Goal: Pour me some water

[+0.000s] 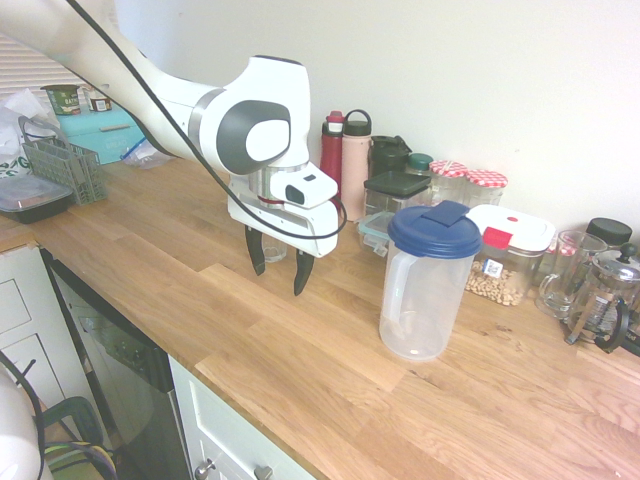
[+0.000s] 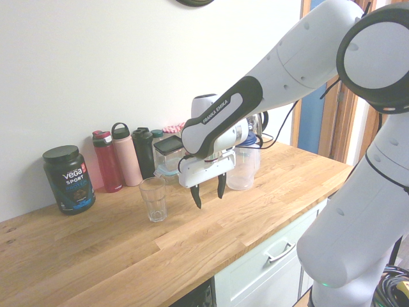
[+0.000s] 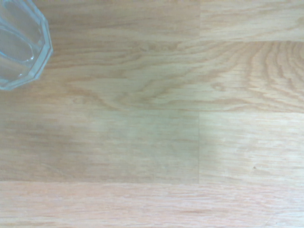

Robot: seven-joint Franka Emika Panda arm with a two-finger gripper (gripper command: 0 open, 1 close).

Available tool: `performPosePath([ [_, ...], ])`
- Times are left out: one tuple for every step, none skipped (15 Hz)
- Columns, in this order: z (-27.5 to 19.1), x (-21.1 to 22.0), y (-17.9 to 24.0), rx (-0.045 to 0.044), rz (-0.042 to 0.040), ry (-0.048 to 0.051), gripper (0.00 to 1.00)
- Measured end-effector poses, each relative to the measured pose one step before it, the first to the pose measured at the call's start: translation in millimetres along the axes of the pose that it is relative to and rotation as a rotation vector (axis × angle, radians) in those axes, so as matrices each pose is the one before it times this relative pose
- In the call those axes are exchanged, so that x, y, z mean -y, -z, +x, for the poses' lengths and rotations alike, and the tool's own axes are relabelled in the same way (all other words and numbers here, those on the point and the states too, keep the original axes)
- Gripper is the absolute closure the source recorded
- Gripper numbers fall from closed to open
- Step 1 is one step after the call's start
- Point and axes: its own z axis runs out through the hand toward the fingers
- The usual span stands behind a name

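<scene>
wooden kitchen counter (image 1: 300, 380) along a white wall, jars and bottles lined at the back. gripper (image 1: 279, 262) hangs fingers-down above bare wood, jaws wide, holding nothing. jug (image 1: 428, 282), blue-lidded and upright, stands near it on one side; glass (image 2: 153, 199) stands just beside it on the other. the jug's handle looks like the next reach.

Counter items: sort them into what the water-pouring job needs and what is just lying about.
Needed:
- pitcher with the blue lid
- drinking glass, upright and empty
- gripper, open, holding nothing

Lying about:
- red bottle and pink bottle
- protein tub
- coffee press
- nut container
- checked-lid jars
</scene>
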Motion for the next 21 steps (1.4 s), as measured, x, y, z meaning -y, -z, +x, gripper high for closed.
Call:
performPosePath([
  [-0.02, -0.03, -0.14, 0.00044, -0.00046, 0.0, 0.0],
  [0.6, 0.06, 0.69, -0.00078, 0.00125, -0.00059, 0.0],
  [2.97, -0.03, 6.01, -0.00793, 0.00996, -0.00204, 0.0],
  [5.61, -1.03, 17.03, -0.01456, 0.01757, 0.00032, 0.0],
  [5.82, -4.26, 24.9, -0.01573, 0.01939, 0.00677, 0.0],
  [4.94, -8.27, 31.75, -0.021, 0.02301, 0.00657, 0.0],
  [3.8, -11.86, 33.76, -0.01958, 0.02215, 0.00698, 0.0],
  [4.2, -15.76, 32.31, -0.01937, 0.0241, 0.00633, 0.0],
  [4.54, -16.49, 26.23, -0.01643, 0.0211, 0.00519, 0.0],
  [4.88, -17.23, 20.57, -0.01116, 0.01662, 0.00145, 0.0],
  [5.06, -15.85, 14.6, -0.0104, 0.01332, -0.00119, 0.0],
  [5.99, -15.85, 8.96, -0.01239, 0.01122, -0.00368, 0.0],
  [7.23, -14.32, 4.44, -0.01406, 0.00824, -0.00363, 0.0],
  [8.71, -15.15, 0.51, -0.01678, 0.00784, -0.00053, 0.0],
  [7.5, -15.44, -4.22, -0.0179, 0.00662, 0.00117, 0.0],
  [4.02, -14.27, -8.48, -0.01004, 0.0026, -0.00192, 0.0],
  [0.85, -11.58, -9.82, -0.00099, -0.0007, -0.00367, 0.0],
  [-0.96, -8.4, -10.06, 0.00158, -0.00262, -0.00253, 0.0],
  [-2.04, -5.42, -10.59, -0.00066, -0.00324, -0.00328, 0.0],
  [-2.38, -3.76, -10.77, -0.00017, -0.00278, -0.00299, 0.0],
  [-1.4, -2.1, -10.35, -0.00144, -0.00205, -0.00341, 0.0],
])
